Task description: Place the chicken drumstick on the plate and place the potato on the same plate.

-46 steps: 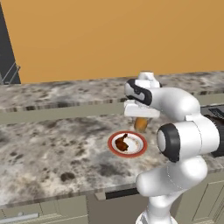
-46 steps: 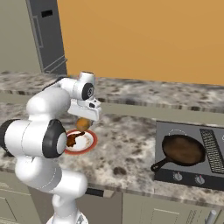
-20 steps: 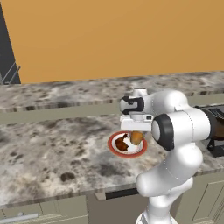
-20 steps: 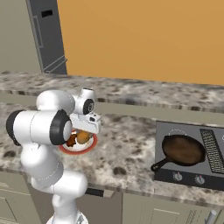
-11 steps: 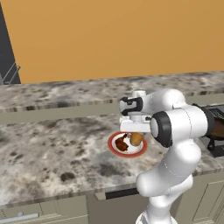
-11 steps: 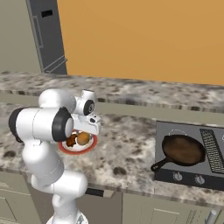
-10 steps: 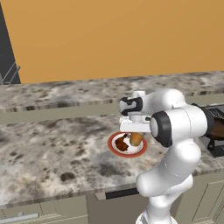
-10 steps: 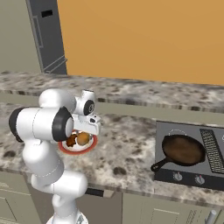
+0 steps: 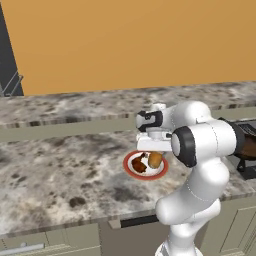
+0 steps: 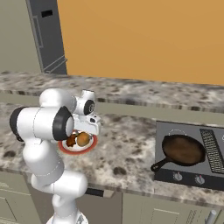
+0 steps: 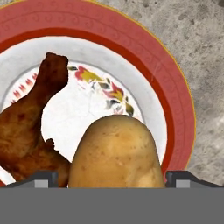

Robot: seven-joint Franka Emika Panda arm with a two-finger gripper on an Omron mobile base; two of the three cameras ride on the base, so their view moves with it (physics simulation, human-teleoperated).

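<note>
The red-rimmed white plate lies on the granite counter in front of the arm. On its left half lies the dark brown chicken drumstick. The tan potato sits beside it on the plate's right half. My gripper hangs straight over the plate and straddles the potato. Its fingers are spread wide, and in the hand view a thin gap shows on the potato's left side, so the gripper is open.
A black frying pan rests on the stove to the right of the plate; the same pan shows behind my elbow in the left base view. A raised counter ledge runs behind the plate.
Over the last two seconds my hand came down with the potato onto the plate beside the drumstick. In the last half second almost nothing has moved.
</note>
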